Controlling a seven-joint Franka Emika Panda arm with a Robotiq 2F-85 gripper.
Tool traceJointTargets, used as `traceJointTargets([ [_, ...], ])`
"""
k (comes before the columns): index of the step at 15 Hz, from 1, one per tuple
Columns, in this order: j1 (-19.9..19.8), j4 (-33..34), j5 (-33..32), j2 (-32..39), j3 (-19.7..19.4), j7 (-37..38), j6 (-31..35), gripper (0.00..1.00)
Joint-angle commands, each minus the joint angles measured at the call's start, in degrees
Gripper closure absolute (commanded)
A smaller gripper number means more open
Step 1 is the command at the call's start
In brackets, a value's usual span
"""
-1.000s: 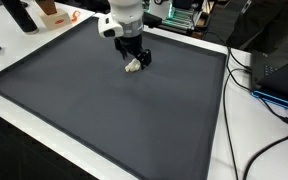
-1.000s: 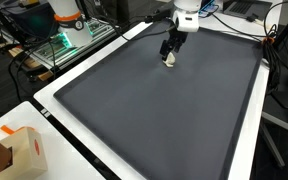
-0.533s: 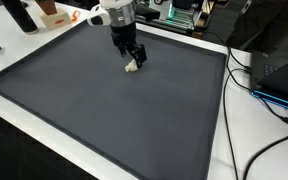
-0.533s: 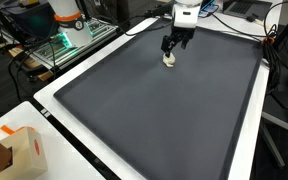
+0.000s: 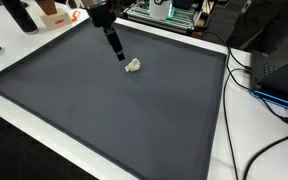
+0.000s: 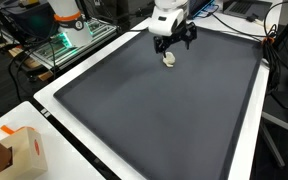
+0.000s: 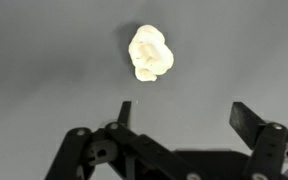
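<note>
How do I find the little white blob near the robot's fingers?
Find the big dark grey mat. Just beside the robot's open fingers, a small crumpled white lump lies on it. It is the only pale thing on the mat.

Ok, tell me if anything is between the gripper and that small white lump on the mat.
Nothing visible. The open gripper hangs near the white lump, not touching it. In the wrist view only bare dark mat lies between them, and in both exterior views nothing else is near.
</note>
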Motion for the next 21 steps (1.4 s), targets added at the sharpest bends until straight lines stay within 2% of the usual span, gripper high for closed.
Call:
traceJointTargets([
  [1,-4.5,-3.9,13.1,-1.4,1.2,-5.7,0.2,0.00],
  [5,-7.3,-6.1,27.7,-0.6,0.5,-15.8,-1.0,0.00],
  [8,-8.2,-7.6,33.8,0.2,-0.9,-22.1,-3.4,0.00],
  [15,-9.7,-9.2,40.6,3.4,-3.8,-32.1,-10.9,0.00],
  [21,-10.1,-8.4,44.3,6.3,-6.0,-32.3,-17.0,0.00],
])
